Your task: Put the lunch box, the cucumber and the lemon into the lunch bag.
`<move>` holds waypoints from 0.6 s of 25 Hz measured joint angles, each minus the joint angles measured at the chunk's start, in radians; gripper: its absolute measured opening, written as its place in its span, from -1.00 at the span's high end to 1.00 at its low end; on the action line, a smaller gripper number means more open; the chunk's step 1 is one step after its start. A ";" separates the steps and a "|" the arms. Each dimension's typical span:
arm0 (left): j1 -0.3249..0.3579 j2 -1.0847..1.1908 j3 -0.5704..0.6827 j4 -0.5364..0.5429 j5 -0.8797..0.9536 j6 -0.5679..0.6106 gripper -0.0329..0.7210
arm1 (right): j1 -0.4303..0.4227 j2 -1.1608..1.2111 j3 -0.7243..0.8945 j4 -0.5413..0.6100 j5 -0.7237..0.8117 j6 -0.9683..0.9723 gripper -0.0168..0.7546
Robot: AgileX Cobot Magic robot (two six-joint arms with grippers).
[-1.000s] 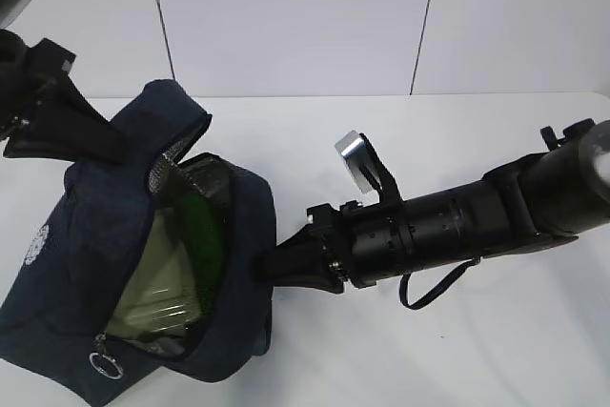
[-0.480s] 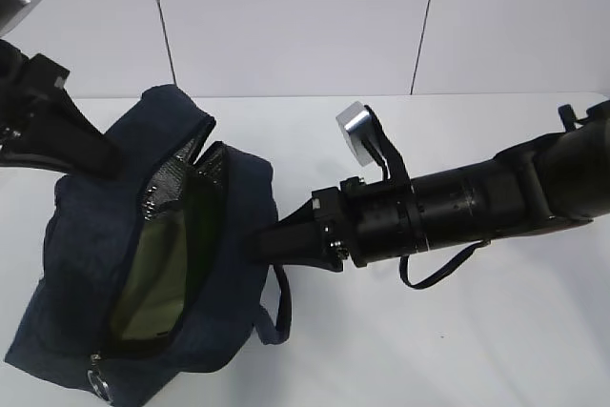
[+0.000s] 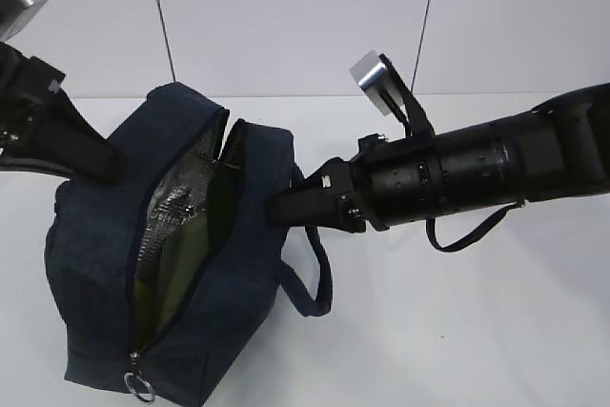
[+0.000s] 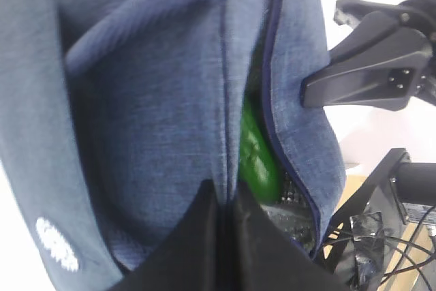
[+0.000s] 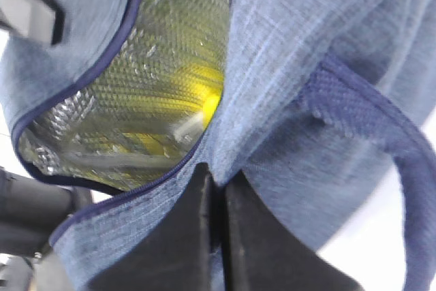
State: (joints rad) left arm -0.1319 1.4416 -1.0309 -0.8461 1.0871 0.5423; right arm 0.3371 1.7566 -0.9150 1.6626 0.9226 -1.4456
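The dark navy lunch bag [image 3: 105, 254] stands on the white table with its zipper gaping in a narrow slit. My left gripper [image 3: 110, 171] is shut on the fabric of the bag's left wall [image 4: 136, 114], jaws [image 4: 223, 192] pinched on a fold. My right gripper [image 3: 272, 212] is shut on the bag's right wall [image 5: 306, 46], close to the zipper edge. Inside the bag, the lunch box's pale green lid [image 3: 176, 269] lies against the silver lining. The dark green cucumber [image 4: 257, 151] shows through the slit. A yellow bit of the lemon [image 5: 210, 103] glows against the lining.
A strap handle [image 3: 319, 283] hangs off the bag's right side, under the right arm [image 3: 477, 178]. The silver ring pull [image 3: 140, 388] dangles at the bag's near end. White wall panels stand behind the table's far edge [image 3: 477, 94].
The bag has been tipped from lying open toward the camera to standing more upright, and its opening has narrowed. The right gripper rose with the bag's wall; the left stayed clamped.
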 joint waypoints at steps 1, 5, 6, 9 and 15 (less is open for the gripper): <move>0.000 0.000 0.000 -0.006 0.000 0.006 0.93 | 0.000 -0.013 0.000 -0.013 -0.015 0.000 0.94; 0.000 0.000 0.000 -0.050 -0.002 0.043 0.93 | 0.000 -0.060 0.000 -0.076 -0.063 0.026 0.94; -0.002 0.000 0.000 -0.062 -0.007 0.053 0.93 | 0.000 -0.068 0.000 -0.085 -0.070 0.033 0.94; -0.037 0.002 0.000 -0.071 -0.043 0.069 0.93 | 0.000 -0.093 0.000 -0.100 -0.102 0.038 0.94; -0.158 0.042 0.000 -0.079 -0.165 0.089 0.93 | 0.000 -0.153 0.000 -0.174 -0.193 0.081 0.94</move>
State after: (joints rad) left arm -0.2897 1.4836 -1.0309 -0.9254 0.9222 0.6316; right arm 0.3371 1.6036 -0.9150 1.4884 0.7292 -1.3646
